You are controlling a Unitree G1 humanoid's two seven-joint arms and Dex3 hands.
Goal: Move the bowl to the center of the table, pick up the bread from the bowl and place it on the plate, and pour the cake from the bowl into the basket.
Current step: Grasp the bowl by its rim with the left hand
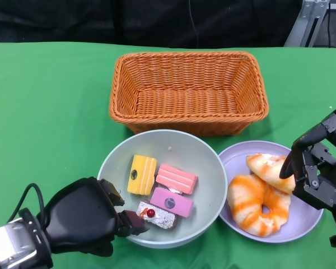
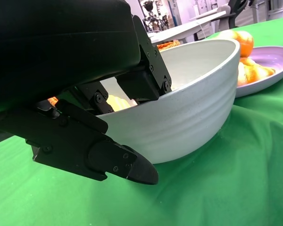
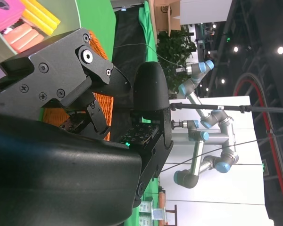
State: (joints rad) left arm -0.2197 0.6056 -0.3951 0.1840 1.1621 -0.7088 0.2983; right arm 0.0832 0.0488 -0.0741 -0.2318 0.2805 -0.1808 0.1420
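Basket [image 1: 188,89] behind bowl [image 1: 182,144], plate [image 1: 235,159] beside

Woven wicker, glazed ceramic, matt cloth

Rough tan wickerwork in the basket [image 1: 188,89] at twelve o'clock; smooth, faintly glossy pale glaze with fine ridges on the bowl [image 1: 112,163] at centre; smooth satin lilac on the plate [image 1: 233,158] at four o'clock; matt green cloth over the table [image 1: 45,112]; hard, slightly shiny black plastic on the left hand [image 1: 87,216] at seven o'clock
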